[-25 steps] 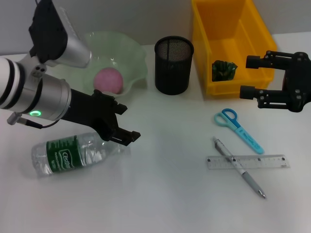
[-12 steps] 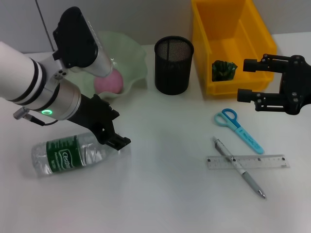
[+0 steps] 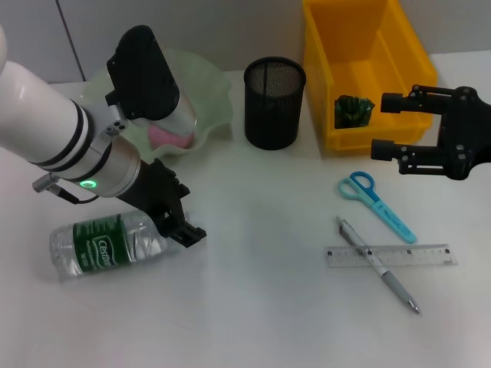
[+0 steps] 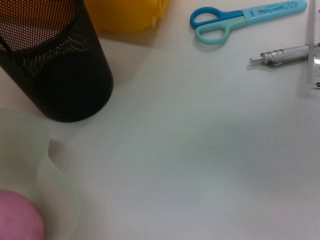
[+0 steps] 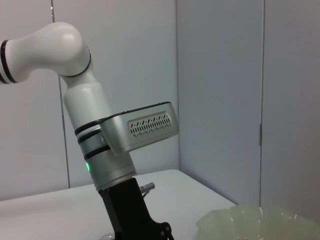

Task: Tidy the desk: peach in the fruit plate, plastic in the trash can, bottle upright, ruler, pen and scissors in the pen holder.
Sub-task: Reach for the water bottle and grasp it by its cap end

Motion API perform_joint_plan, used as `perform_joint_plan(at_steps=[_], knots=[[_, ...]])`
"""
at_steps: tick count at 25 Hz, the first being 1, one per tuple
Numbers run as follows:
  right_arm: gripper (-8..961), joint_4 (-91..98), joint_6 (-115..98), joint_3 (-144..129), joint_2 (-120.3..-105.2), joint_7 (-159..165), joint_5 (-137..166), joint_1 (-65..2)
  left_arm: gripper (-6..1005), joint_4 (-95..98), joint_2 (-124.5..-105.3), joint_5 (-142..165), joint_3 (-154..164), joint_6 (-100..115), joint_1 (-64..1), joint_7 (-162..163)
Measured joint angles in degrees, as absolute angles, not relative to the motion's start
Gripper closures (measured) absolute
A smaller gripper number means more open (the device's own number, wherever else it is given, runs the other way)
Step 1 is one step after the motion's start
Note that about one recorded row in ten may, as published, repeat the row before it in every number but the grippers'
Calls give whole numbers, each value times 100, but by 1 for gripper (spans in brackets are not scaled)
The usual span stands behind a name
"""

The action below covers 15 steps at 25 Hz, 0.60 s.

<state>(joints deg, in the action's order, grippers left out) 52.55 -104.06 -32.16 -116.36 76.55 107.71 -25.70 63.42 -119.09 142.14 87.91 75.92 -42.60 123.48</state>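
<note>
Left gripper down at the lying bottle's neck, jaws open.
Peach and fruit plate sit behind it; right gripper hangs spread open above the scissors.

White arms, blk grippers, prob. green LED.

The left gripper points down, arm angled from the left. The right gripper hovers with fingers spread.
</note>
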Motion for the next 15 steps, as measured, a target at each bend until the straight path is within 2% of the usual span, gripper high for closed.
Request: perform_joint_plan(at_steps=[15], knots=[[212,5256,-10334,-3227,-11657,7654,10788,-2593,224,6209,-11909,14215,9101,7527,-4408,12561]])
